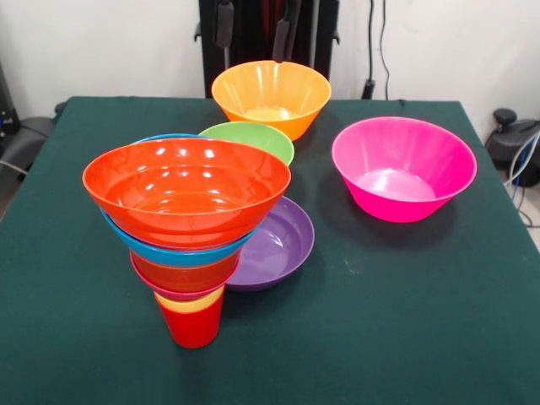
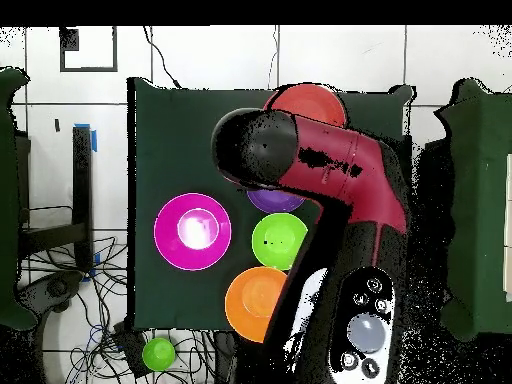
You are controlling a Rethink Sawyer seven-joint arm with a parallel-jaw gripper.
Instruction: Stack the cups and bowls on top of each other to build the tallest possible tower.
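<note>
The tower (image 1: 187, 236) stands at the table's front left. A red cup (image 1: 193, 327) is its base, with a yellow cup (image 1: 191, 302) nested in it. Crimson-pink, orange and blue bowls (image 1: 173, 253) follow, and a wide orange-red bowl (image 1: 186, 190) sits on top. A green bowl (image 1: 251, 138) stands behind it and a purple bowl (image 1: 278, 245) lies beside it. A light orange bowl (image 1: 270, 94) and a magenta-pink bowl (image 1: 403, 169) stand apart. In the overhead view the arm's black end (image 2: 255, 148) hangs over the table beside the tower top (image 2: 312, 103). The gripper is open.
The dark green table (image 1: 380, 321) carries all the bowls. The black pedestal (image 1: 253, 34) stands at the far edge. In the overhead view the red arm (image 2: 345, 170) crosses the table's right part. Cables and a small green object (image 2: 158, 353) lie on the floor.
</note>
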